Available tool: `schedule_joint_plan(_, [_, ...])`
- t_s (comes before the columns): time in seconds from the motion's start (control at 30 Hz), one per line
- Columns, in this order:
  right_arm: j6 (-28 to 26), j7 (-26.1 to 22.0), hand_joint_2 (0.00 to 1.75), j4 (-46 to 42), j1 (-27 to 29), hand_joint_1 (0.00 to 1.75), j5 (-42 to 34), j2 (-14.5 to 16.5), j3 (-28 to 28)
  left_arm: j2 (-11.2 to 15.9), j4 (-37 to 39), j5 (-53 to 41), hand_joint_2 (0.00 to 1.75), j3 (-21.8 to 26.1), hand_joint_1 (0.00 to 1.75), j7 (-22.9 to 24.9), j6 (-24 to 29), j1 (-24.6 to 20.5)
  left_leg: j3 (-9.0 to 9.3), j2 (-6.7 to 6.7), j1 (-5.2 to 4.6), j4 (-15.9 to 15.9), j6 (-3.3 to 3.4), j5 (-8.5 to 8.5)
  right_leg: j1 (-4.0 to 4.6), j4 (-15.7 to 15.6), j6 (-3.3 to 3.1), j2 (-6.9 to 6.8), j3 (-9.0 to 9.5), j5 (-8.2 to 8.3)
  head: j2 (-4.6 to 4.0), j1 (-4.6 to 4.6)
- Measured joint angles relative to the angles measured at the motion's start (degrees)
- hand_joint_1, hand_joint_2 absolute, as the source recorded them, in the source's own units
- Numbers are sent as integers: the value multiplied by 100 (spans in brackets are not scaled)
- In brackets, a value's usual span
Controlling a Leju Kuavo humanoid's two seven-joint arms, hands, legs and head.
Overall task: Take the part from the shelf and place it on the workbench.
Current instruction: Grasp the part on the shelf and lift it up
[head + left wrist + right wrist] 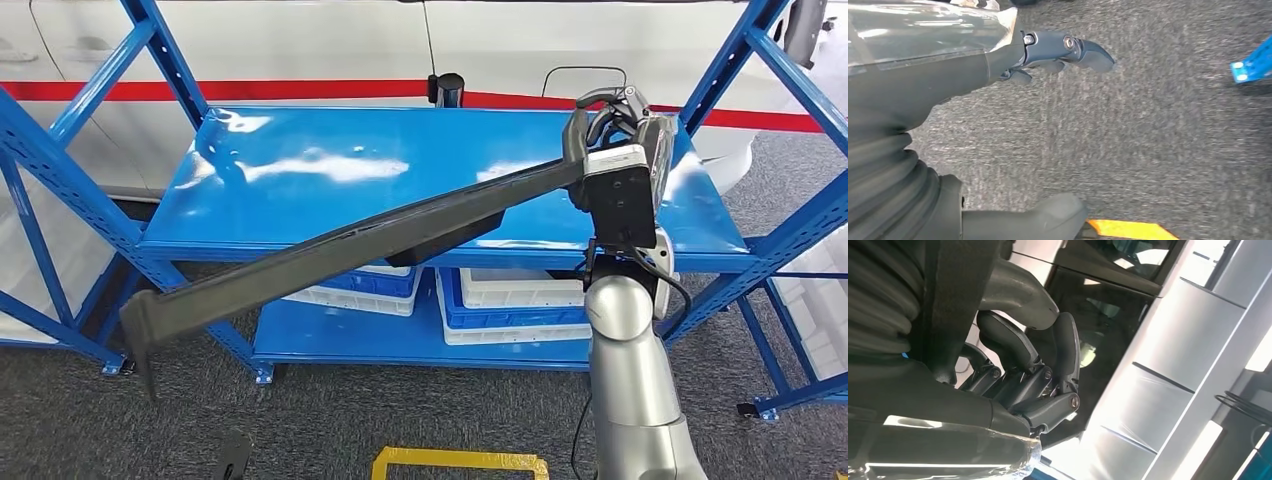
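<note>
The part (350,240) is a long, dark, slim strip. It slants from the upper right, above the blue shelf's top board (300,170), down to the lower left over the floor. My right hand (612,125) grips its upper end, held above the right side of that board. In the right wrist view the dark fingers (1035,375) curl around the part (955,300). My left hand (948,100) hangs over the grey carpet with its fingers (1073,50) and thumb (1048,215) apart, holding nothing.
White and blue bins (510,300) sit on the lower shelf. A small black cylinder (447,90) stands at the back of the top board. Blue uprights (60,190) flank both sides. A white car with a red stripe (300,90) is behind. Yellow floor tape (460,462) lies near my feet.
</note>
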Motion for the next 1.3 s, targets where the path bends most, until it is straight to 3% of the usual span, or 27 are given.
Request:
schedule_joint_plan(0.07, [-16,-19,175,55,-26,175,-22,3,-8,2,-1,-4,175,8,0,16,-8,-2,-142,0,3,65,-51,65,-32,-685,97,-2,509,182,0,1])
schedule_joint_plan(0.13, [-27,-58,175,104,-63,175,-42,19,-17,6,-2,-5,175,25,0,15,-12,-8,-248,0,-12,144,-116,119,-15,-1318,79,8,910,181,0,0])
schedule_joint_plan(0.17, [-32,-78,175,131,-76,175,-53,26,-24,9,-2,-5,175,35,0,1,-15,-10,-279,0,-20,167,-145,150,2,-1446,45,14,974,146,0,-2])
schedule_joint_plan(0.23, [-43,-102,175,192,-86,175,-67,34,-39,17,-2,-5,175,53,0,-38,-25,-12,-311,-4,-13,177,-202,199,-6,-1463,-42,14,938,185,0,-1])
schedule_joint_plan(0.27, [-44,-105,175,222,-91,175,-69,41,-44,22,-2,-5,175,58,0,-52,-30,-12,-344,-6,0,220,-234,137,-21,-1462,-98,11,910,223,0,-6])
schedule_joint_plan(0.33, [-49,-106,175,264,-100,175,-71,62,-51,30,-2,-5,175,64,0,-67,-32,-12,-479,-9,27,569,-301,-254,-54,-1468,-218,2,830,320,0,-19])
schedule_joint_plan(0.4, [-52,-106,175,292,-99,175,-74,80,-56,31,-2,-7,175,65,0,-75,-30,-14,-668,-12,47,1285,-355,-771,-36,-1465,-275,-1,721,412,0,-33])
schedule_joint_plan(0.43, [-52,-106,175,309,-97,175,-75,84,-57,32,-2,-8,175,66,0,-78,-28,-14,-723,-12,57,1598,-371,-903,-29,-1462,-278,-2,667,456,0,-34])
schedule_joint_plan(0.47, [-52,-106,175,326,-96,175,-75,85,-60,33,-2,-10,175,66,0,-79,-28,-14,-707,-12,66,1765,-378,-914,-23,-1460,-272,-2,612,498,0,-34])
schedule_joint_plan(0.53, [-52,-106,175,349,-97,175,-75,85,-65,33,-2,-18,175,66,0,-81,-28,-17,-380,-11,76,1487,-360,-671,-21,-1457,-243,0,523,574,0,-36])
schedule_joint_plan(0.57, [-52,-108,175,354,-99,175,-75,87,-68,33,-3,-21,175,66,0,-84,-28,-23,-102,-16,77,1114,-337,-558,-20,-1456,-223,1,493,605,0,-36])
schedule_joint_plan(0.63, [-55,-119,175,356,-111,175,-76,90,-79,37,-4,-28,175,66,0,-94,-30,-35,366,-36,53,415,-291,-501,-8,-1457,-152,-1,446,672,0,-33])
schedule_joint_plan(0.7, [-56,-133,175,363,-120,175,-81,92,-88,42,-4,-32,175,67,0,-108,-30,-37,493,-52,6,154,-254,-529,-12,-1466,-60,-10,407,748,0,-32])
schedule_joint_plan(0.77, [-56,-143,175,379,-120,175,-90,85,-101,40,-4,-26,175,70,0,-117,-28,-30,438,-36,-7,101,-170,-449,-9,-1442,16,-11,354,765,0,-32])
schedule_joint_plan(0.8, [-55,-149,175,389,-126,175,-99,79,-108,39,-4,-20,175,73,0,-122,-28,-29,399,-22,-1,73,-112,-390,1,-1343,20,-8,289,667,0,-23])
schedule_joint_plan(0.87, [-46,-167,175,417,-146,175,-122,65,-116,38,-4,2,175,85,0,-143,-29,-28,284,4,4,44,-15,-259,7,-810,-49,-5,78,235,0,-5])
schedule_joint_plan(0.93, [-35,-180,175,456,-157,175,-141,46,-117,40,-3,26,175,96,0,-166,-40,-23,126,7,-7,47,22,-141,11,-63,-90,-2,-118,-160,0,9])
schedule_joint_plan(0.97, [-29,-184,175,478,-157,175,-146,36,-117,39,-2,34,175,98,0,-174,-47,-21,47,7,-9,49,21,-81,12,162,-64,-2,-131,-207,0,10])
schedule_joint_plan(1.0, [-25,-187,175,499,-159,175,-151,28,-117,38,-2,42,175,99,0,-180,-53,-20,-34,6,-10,53,14,-20,13,205,-18,-2,-54,-151,0,14])
schedule_joint_plan(1.07, [-19,-192,175,532,-170,175,-159,22,-117,34,-3,57,175,101,0,-188,-56,-19,-177,2,-10,67,-17,96,13,-285,65,-3,383,87,0,14])
schedule_joint_plan(1.13, [-17,-198,175,545,-199,175,-168,27,-117,31,-3,69,175,106,0,-195,-57,-19,-293,-2,-26,107,-68,190,30,-1118,45,1,957,128,0,13])
schedule_joint_plan(1.17, [-17,-202,175,548,-214,175,-172,30,-117,30,-3,72,175,113,0,-198,-56,-19,-334,-1,-33,123,-96,242,42,-1406,16,7,1125,87,0,12])
schedule_joint_plan(1.2, [-16,-204,175,553,-225,175,-176,33,-118,28,-3,74,175,126,0,-202,-56,-17,-367,-2,-40,128,-124,297,60,-1561,-15,13,1201,50,0,13])
schedule_joint_plan(1.27, [-14,-207,175,576,-229,175,-184,32,-121,31,-2,78,175,162,0,-206,-55,-8,-426,-16,-35,131,-179,362,28,-1591,-81,13,1122,106,0,12])
schedule_joint_plan(1.3, [-13,-207,175,587,-229,175,-186,34,-122,31,-2,80,175,177,0,-207,-55,-1,-473,-26,-26,189,-212,268,1,-1586,-133,6,1072,163,0,3])
